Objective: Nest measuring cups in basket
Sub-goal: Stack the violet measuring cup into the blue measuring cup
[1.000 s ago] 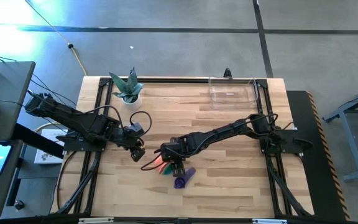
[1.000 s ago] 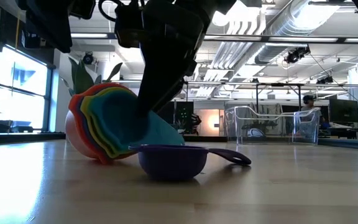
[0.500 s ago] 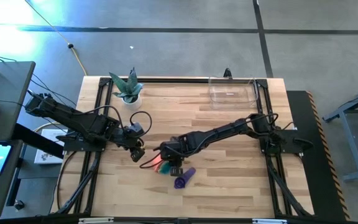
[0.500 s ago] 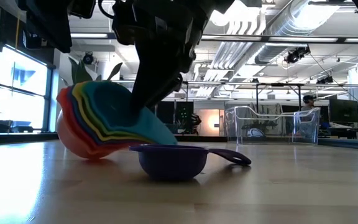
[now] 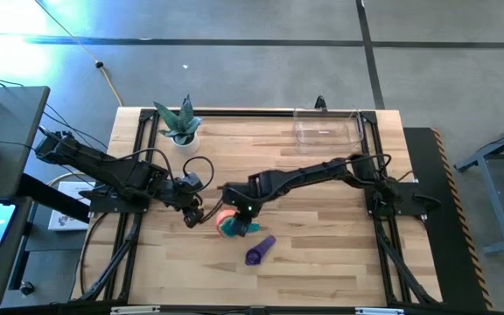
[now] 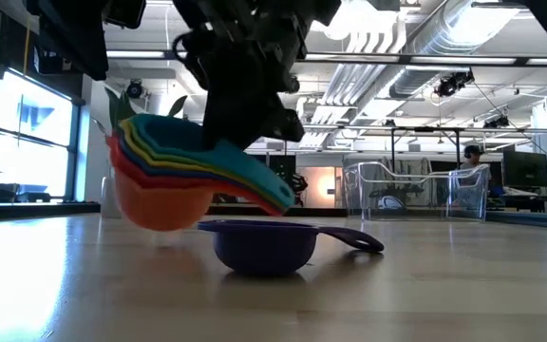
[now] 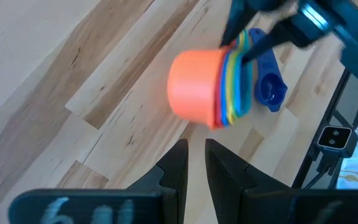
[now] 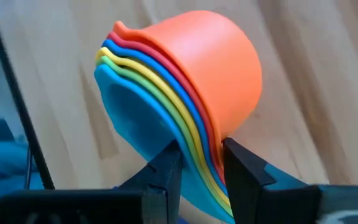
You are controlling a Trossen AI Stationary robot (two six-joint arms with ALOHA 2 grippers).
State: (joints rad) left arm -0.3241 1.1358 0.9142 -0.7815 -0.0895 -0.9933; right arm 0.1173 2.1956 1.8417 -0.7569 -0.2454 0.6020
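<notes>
Right pincer [image 5: 234, 216] closed on the handles of the nested cups [image 6: 174, 185] and lifted the stack off the surface [image 6: 425, 285]. Stack went from lying on its side to tilted. Arm drew back slightly.

No readable writing anywhere right now; the measuring cups [image 6: 193, 176] carry no legible marks; the basket [image 5: 326, 129] is plain clear plastic; pale blurred shapes on the dark edge at the bottom left of the left wrist view can't be made out.
</notes>
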